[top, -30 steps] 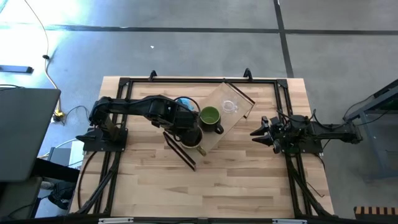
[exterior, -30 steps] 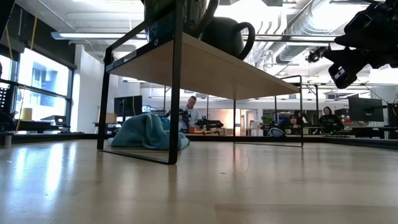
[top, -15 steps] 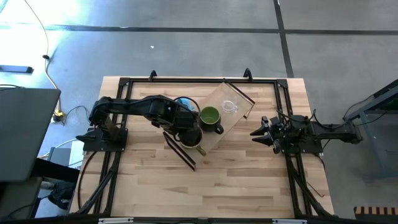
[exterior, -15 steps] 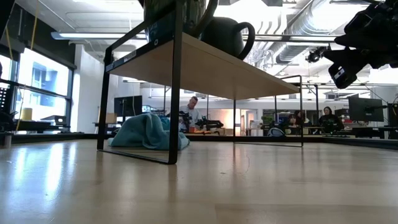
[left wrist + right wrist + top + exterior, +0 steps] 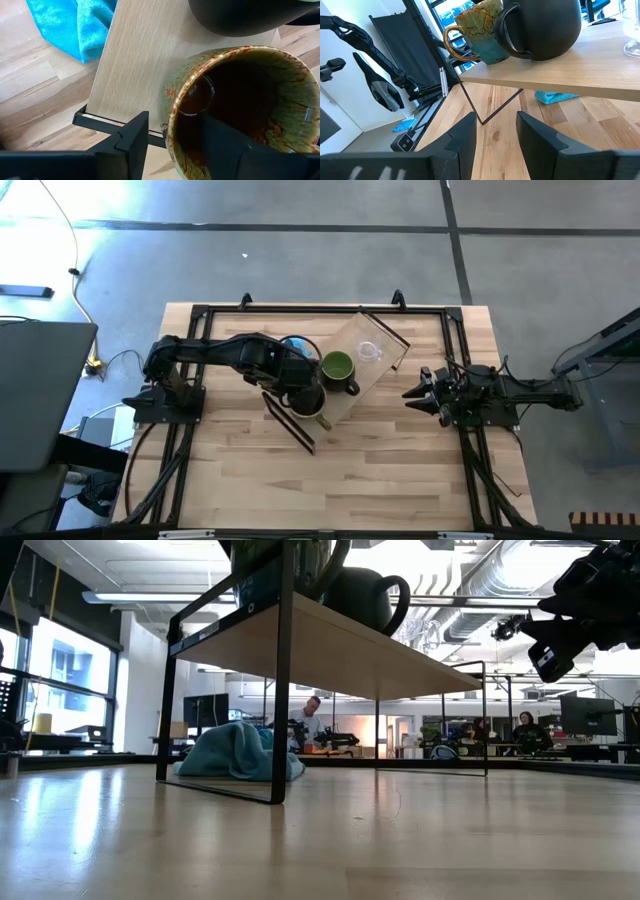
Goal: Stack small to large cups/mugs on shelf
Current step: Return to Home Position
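The shelf (image 5: 345, 375) stands slantwise at mid-table. On it stand the clear glass cup (image 5: 370, 351) toward its far end, the green mug (image 5: 338, 367) with a dark outside in the middle, and the mottled brown mug (image 5: 240, 105) at its near end (image 5: 475, 27). My left gripper (image 5: 175, 145) is open above the brown mug, one finger inside it and one outside its rim. My right gripper (image 5: 412, 394) is open and waits off to the shelf's right, above the table. My left gripper comes at the brown mug from above, pointing down. One finger (image 5: 220, 142) is inside by the rim (image 5: 172, 117); the other (image 5: 132, 137) stands outside with a gap to the wall. Whether the inner finger touches, I cannot tell. The mug stands upright on the shelf.
A blue cloth (image 5: 297, 345) lies on the table under and behind the shelf's left side (image 5: 235, 752). Black rails (image 5: 300, 310) frame the tabletop. Bare wood spreads across the near half of the table (image 5: 330, 480). People sit far off in the room (image 5: 310, 720).
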